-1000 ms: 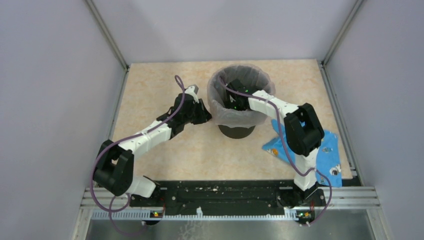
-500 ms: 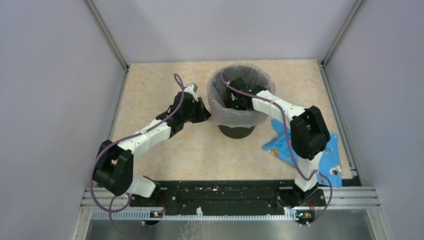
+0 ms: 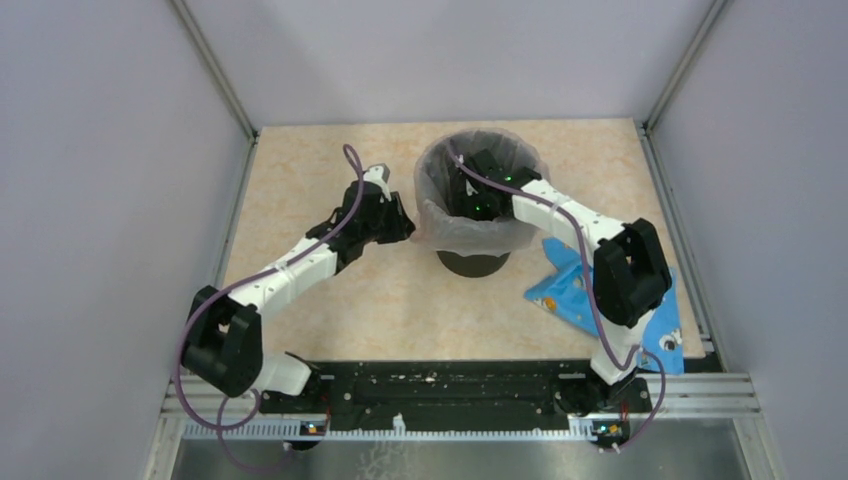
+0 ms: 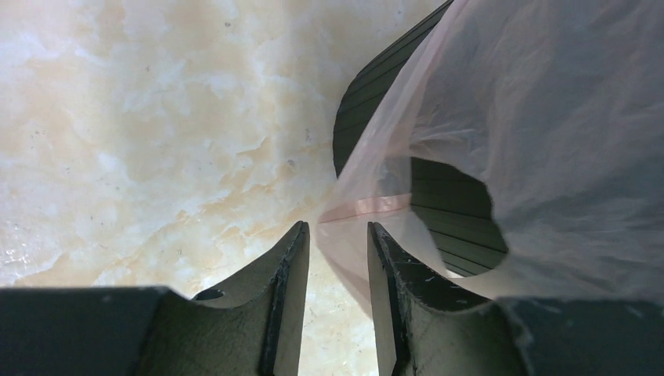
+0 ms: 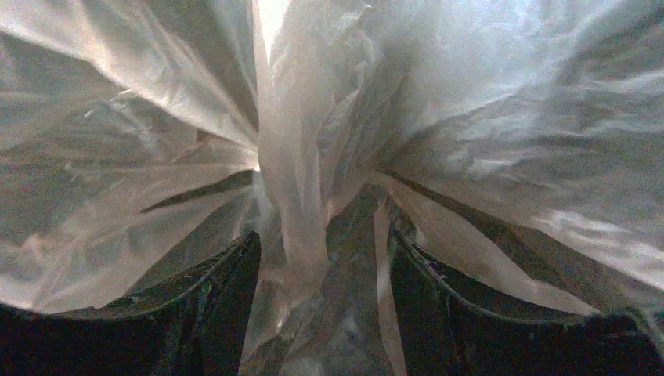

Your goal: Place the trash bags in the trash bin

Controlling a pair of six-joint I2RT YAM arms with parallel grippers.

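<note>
Nearest us, by the right arm's base, a blue plastic package (image 3: pixel 555 290) lies flat on the marbled table (image 3: pixel 300 180), apart from the work. Farther in, the left gripper (image 4: pixel 337 229) sits low against the left outside of the black trash bin (image 3: pixel 474 263). Its jaws are only narrowly apart, and the hemmed edge of the pale-pink trash bag (image 3: pixel 450 232) hangs into the gap. We cannot tell whether the film is pinched there, since bare table shows between the fingers lower down. The bag is draped over the bin's rim, with its body down inside like a liner. Farthest in, the right gripper (image 5: pixel 322 239) reaches down into the bin. Its jaws are moderately apart around a standing pleat of film, touching it loosely rather than clamping it. We judge the task to be late, at the seating step, where the film is pressed toward the bottom while the overhang is tended. The next move calls for the right arm to rise straight out without dragging the thin film, and for the left to keep the hem from slipping in.
</note>
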